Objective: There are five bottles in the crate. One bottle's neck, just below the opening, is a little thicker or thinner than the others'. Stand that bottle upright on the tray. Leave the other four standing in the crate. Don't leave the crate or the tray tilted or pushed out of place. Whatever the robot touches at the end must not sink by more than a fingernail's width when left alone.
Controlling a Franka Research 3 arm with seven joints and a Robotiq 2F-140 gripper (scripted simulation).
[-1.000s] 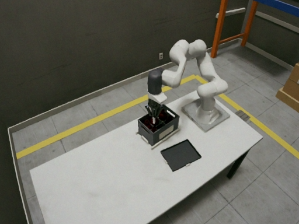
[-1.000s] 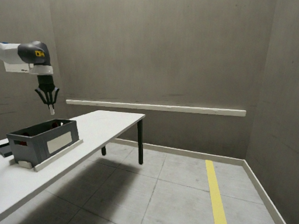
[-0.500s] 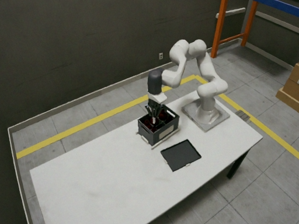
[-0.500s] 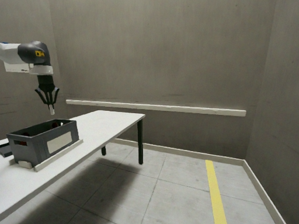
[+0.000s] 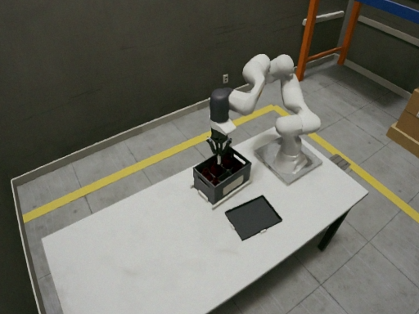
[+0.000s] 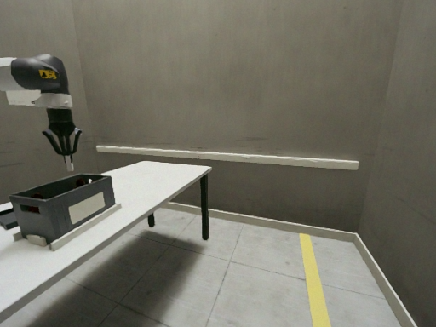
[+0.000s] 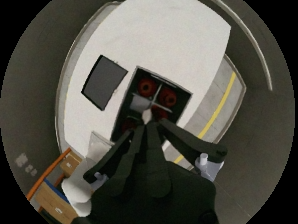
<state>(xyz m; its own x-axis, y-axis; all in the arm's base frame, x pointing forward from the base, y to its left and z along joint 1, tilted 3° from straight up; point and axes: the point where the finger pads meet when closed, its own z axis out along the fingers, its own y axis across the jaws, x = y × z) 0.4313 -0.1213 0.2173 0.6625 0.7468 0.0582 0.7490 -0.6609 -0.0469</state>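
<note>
The fingers [image 5: 219, 159] [image 6: 69, 163] were closed together on nothing above the crate [image 5: 206, 190] [image 6: 40, 221] [image 7: 164, 78], where the red bottles [image 5: 206, 173] [image 7: 146, 87] stood, long axes vertical, mouths up. Finding the odd neck seemed the step in hand; next, the gripper would need to open over it, clear of its neighbours.

Since half a second ago, I've brought the hand [image 5: 219, 159] [image 6: 70, 164] [image 7: 148, 115] slightly sideways above the crate [image 5: 204, 189] [image 6: 40, 226] [image 7: 128, 101], toward the arm's base [image 5: 289, 181]. The arm's dark wrist section [image 5: 220, 105] [image 6: 43, 73] has shifted the same way.
</note>
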